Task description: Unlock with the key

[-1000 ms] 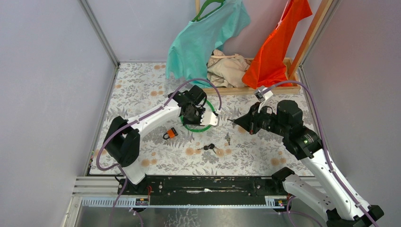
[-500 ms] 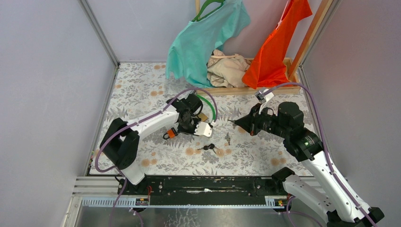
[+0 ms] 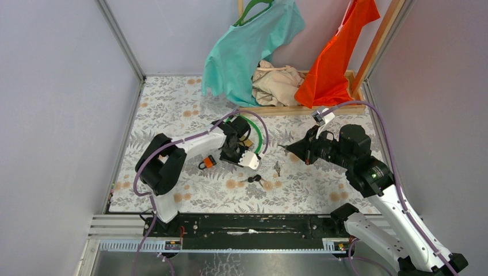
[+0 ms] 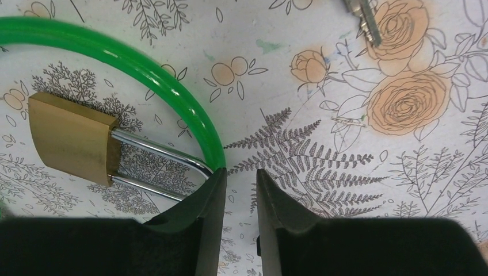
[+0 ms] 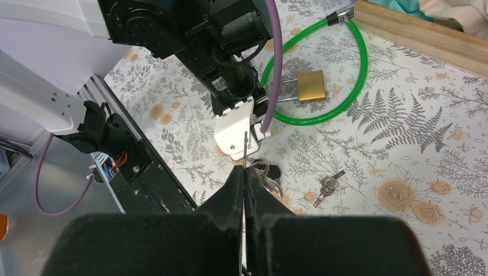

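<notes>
A brass padlock (image 4: 72, 138) lies on the floral table, its chrome shackle (image 4: 155, 167) up against the inside of a green cable loop (image 4: 144, 69). My left gripper (image 4: 239, 172) hangs low just beside the shackle's bend, jaws a narrow gap apart with nothing between them. In the top view it (image 3: 240, 148) sits over the padlock (image 3: 247, 142). My right gripper (image 5: 246, 169) is shut on a thin key blade (image 5: 246, 146) that sticks out past its tips. It hovers right of the loop in the top view (image 3: 286, 148). The padlock (image 5: 311, 86) and the cable (image 5: 352, 80) lie ahead of it.
A small orange padlock (image 3: 208, 162) lies left of the left gripper. A black-headed key bunch (image 3: 254, 179) and a silver key bunch (image 3: 277, 168) lie on the table. A wooden frame (image 3: 299, 109) with teal, beige and orange clothes stands at the back.
My left arm has swung nearer and lower, from over the green loop down beside the brass padlock. My right gripper has stayed in place with the key.
</notes>
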Tool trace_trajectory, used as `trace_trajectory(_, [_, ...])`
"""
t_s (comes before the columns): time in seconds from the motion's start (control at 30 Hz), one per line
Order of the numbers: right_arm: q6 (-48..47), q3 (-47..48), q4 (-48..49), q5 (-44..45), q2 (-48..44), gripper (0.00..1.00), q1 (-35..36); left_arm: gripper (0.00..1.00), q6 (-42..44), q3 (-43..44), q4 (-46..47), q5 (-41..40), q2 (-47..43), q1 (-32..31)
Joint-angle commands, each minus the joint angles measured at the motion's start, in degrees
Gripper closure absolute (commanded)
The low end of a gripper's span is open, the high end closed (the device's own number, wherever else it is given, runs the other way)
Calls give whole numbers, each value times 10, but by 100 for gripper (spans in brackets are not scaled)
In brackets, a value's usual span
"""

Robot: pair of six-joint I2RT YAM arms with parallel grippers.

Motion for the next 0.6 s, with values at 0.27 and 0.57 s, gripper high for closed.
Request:
trace_trajectory(0.27, [-13, 12, 4, 14, -9, 100, -2, 65, 51, -3, 1, 22, -54, 13])
trace_trajectory(0.57, [-13, 17, 2, 16, -10, 100, -2, 51, 48, -14, 71, 20, -21, 37])
